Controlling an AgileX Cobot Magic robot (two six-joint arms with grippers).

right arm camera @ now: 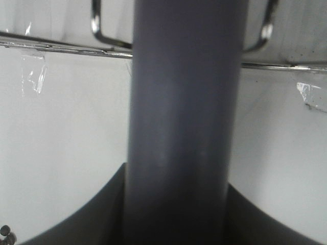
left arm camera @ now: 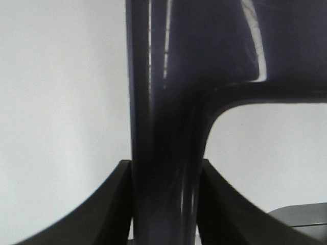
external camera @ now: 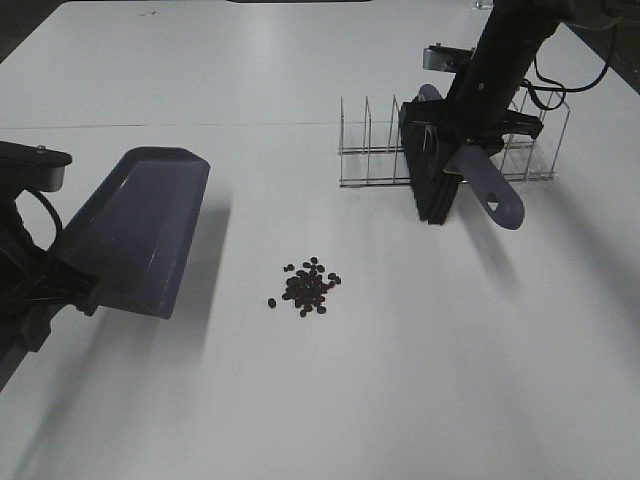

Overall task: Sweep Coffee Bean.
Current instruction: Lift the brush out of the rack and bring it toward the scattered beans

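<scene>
A small pile of dark coffee beans (external camera: 310, 287) lies on the white table near the middle; a few show at the corner of the right wrist view (right arm camera: 6, 233). My left gripper (external camera: 70, 285) is shut on the handle of the purple-grey dustpan (external camera: 135, 228), held at the left with its scoop facing the beans; the handle fills the left wrist view (left arm camera: 163, 153). My right gripper (external camera: 470, 135) is shut on the purple handle of the brush (external camera: 485, 185), whose black bristles (external camera: 430, 175) hang by the wire rack. The handle fills the right wrist view (right arm camera: 181, 127).
A wire divider rack (external camera: 370, 150) stands at the back right, taped to the table; its wires show in the right wrist view (right arm camera: 61, 48). The brush overlaps its front. The table's left edge runs beside the left arm.
</scene>
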